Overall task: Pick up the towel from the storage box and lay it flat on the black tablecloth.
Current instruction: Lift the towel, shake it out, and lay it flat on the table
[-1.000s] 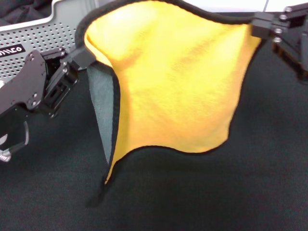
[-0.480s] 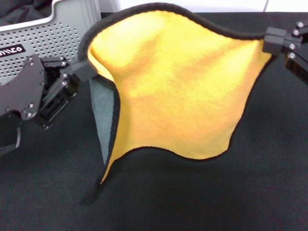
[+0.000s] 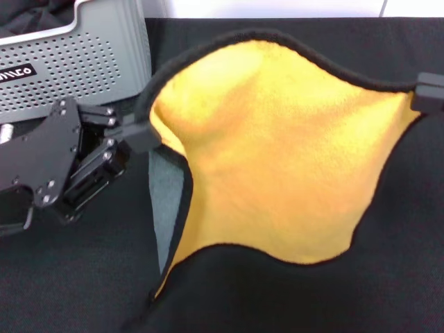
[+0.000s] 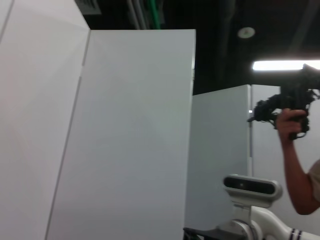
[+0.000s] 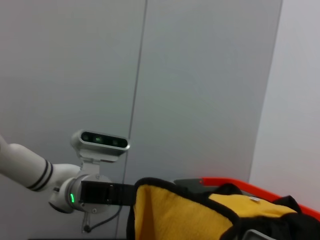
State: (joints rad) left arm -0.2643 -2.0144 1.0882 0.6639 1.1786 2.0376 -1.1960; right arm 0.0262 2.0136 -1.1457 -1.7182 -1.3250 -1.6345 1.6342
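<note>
From the head, we see our left gripper (image 3: 142,135) and right gripper (image 3: 428,94) each clenched on a towel (image 3: 277,159) corner, stretching it above the tablecloth (image 3: 83,277), beside the box (image 3: 83,62). Our right wrist shows yellow towel bunched close.

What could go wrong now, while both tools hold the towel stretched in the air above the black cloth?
1. The left tool pinches only a small corner of the towel, and the right tool likewise; a corner may slip out.
2. The edge below the left tool is folded, with the grey face showing, so the towel may land on the black tablecloth creased, not flat.
3. The storage box stands close beside the left tool; a sideways move may hit it.
</note>
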